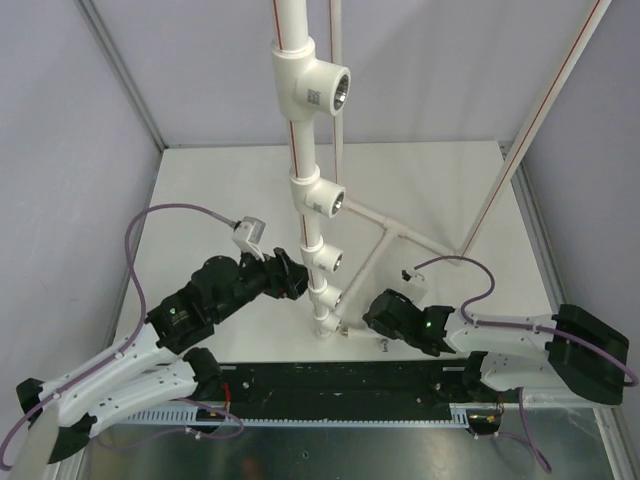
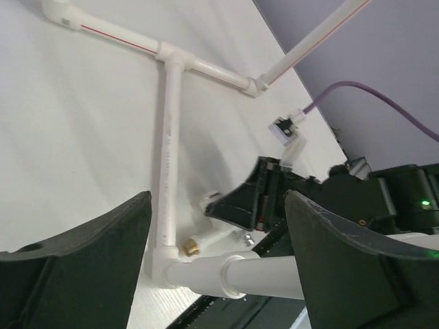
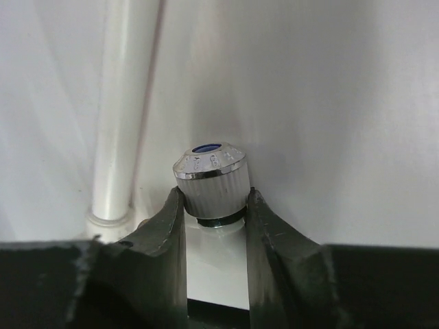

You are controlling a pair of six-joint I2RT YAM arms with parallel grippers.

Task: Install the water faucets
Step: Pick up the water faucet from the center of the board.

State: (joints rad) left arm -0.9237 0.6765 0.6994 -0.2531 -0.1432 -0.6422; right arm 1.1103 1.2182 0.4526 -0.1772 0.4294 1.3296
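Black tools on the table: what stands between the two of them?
The upright white pipe with its side sockets stands between the left tool and the right tool, which is shut on a small tap. The top view shows it.

The top camera hangs above and behind the arms, looking down and forward. Their bases lie along the bottom edge, the table (image 1: 220, 200) fills the middle, and the pipe frame (image 1: 296, 100) rises toward the lens at upper centre. The left wrist camera rides just behind the left gripper (image 2: 218, 199), high over the table, facing the right gripper (image 2: 223, 209) at centre. Both views share that gripper and the frame's foot. The right wrist camera sits very close to the faucet (image 3: 209, 181), with a length of the frame at upper left.
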